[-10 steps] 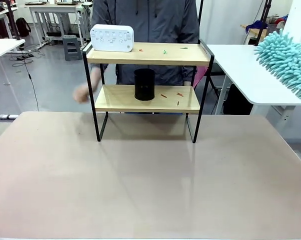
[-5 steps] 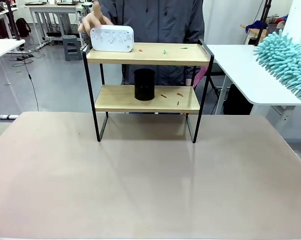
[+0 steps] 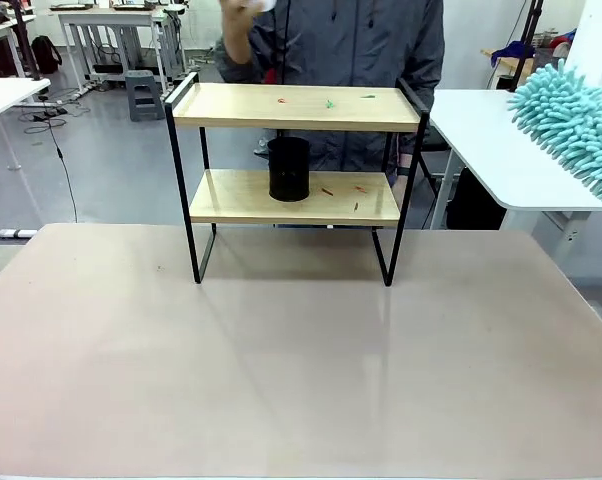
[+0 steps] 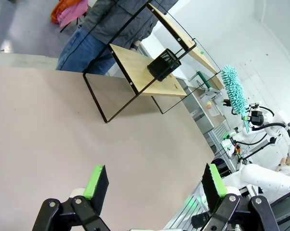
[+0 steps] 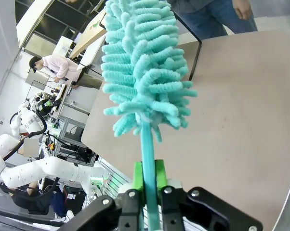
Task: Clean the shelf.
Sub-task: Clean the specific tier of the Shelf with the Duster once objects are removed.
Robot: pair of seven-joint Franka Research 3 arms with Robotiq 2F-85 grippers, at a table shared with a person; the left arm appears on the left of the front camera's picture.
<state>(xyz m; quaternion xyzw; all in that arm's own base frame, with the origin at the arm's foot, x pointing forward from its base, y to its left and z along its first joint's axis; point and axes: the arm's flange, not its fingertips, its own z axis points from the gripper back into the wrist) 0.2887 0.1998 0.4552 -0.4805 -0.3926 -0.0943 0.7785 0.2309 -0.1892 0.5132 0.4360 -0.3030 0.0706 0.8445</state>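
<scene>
Black cup (image 3: 289,168), beige table (image 3: 301,360), white side table (image 3: 484,130), person's grey jacket (image 3: 351,40)

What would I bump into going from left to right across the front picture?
The shelf's left post → black cup → little red scraps → shelf's right post → fluffy teal duster.

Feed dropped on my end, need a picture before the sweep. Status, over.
Left tool open over table. Right tool shut on duster, clear of shelf. Scraps on both boards; black cup on lower board, in the way.
</scene>
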